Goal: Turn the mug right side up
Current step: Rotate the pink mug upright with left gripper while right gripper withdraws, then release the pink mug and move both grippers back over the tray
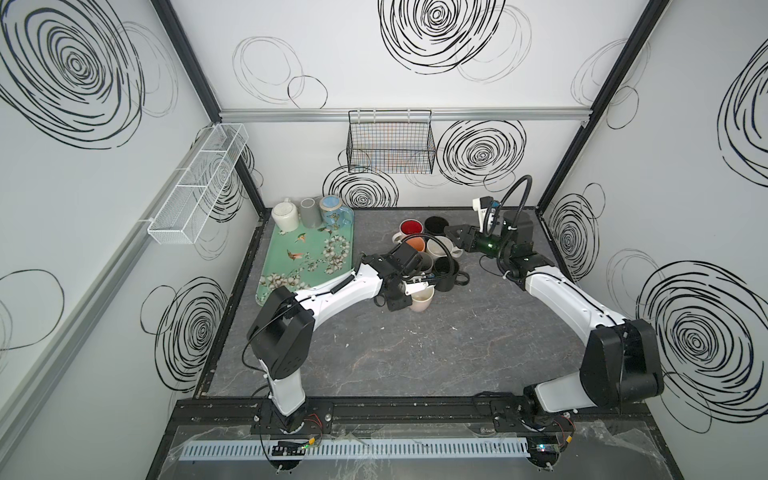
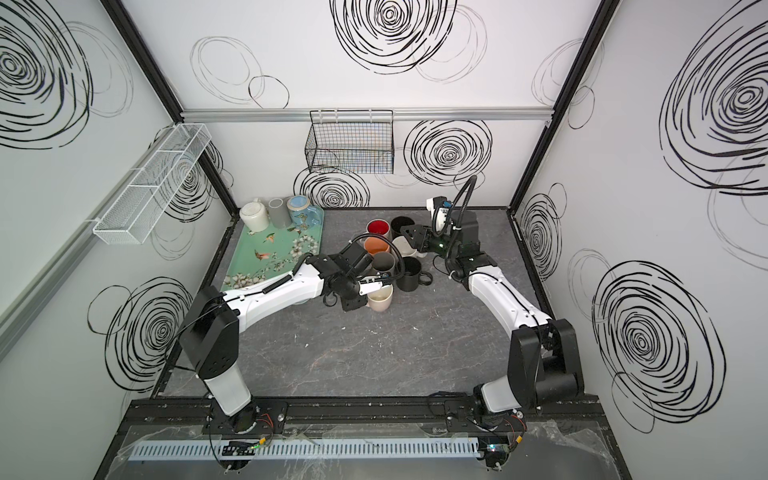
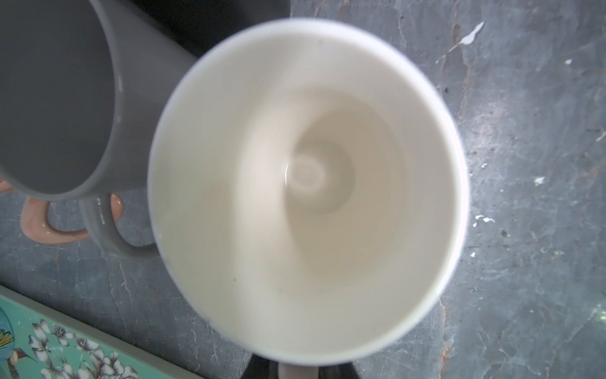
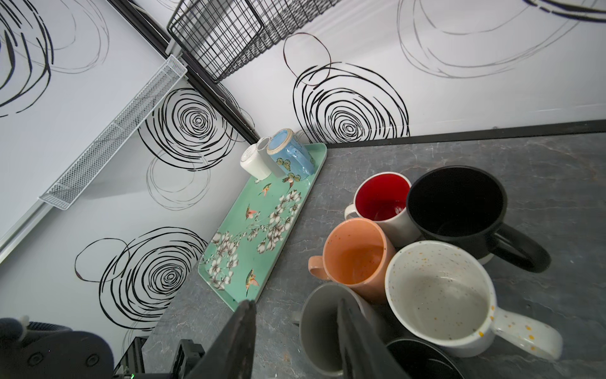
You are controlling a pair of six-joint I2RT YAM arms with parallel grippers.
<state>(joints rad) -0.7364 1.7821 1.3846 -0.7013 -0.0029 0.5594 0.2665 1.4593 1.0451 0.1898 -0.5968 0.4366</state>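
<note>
- Mug [image 1: 423,300]: cream, on the near edge of the group of cups, just beside a grey cup [image 3: 59,98], near the middle of the table [image 1: 415,365].
- Long axis: vertical, with the mouth up. The left wrist view looks straight down into the bare inside to the bottom.
- Left gripper [image 3: 296,371]: fingers pressed together on a pale part at the mug's rim side, which is probably the handle. The grip point is at the edge of the view and cannot be confirmed as the handle.
- Direction: the mug is directly at the left gripper's fingertips, on the side away from the green tray [image 1: 307,257].
- Right gripper [image 4: 295,308]: fingers spread with nothing between them. It is above the far side of the group of cups, apart from the cream mug.
- Nearer arm: left. The right arm would have to cross the other cups.
- Judgement: the mug looks righted. The pictures do not show whether its base sits fully on the table.
- Coming move: probably a straight release and withdrawal away from the grey cup.
</note>
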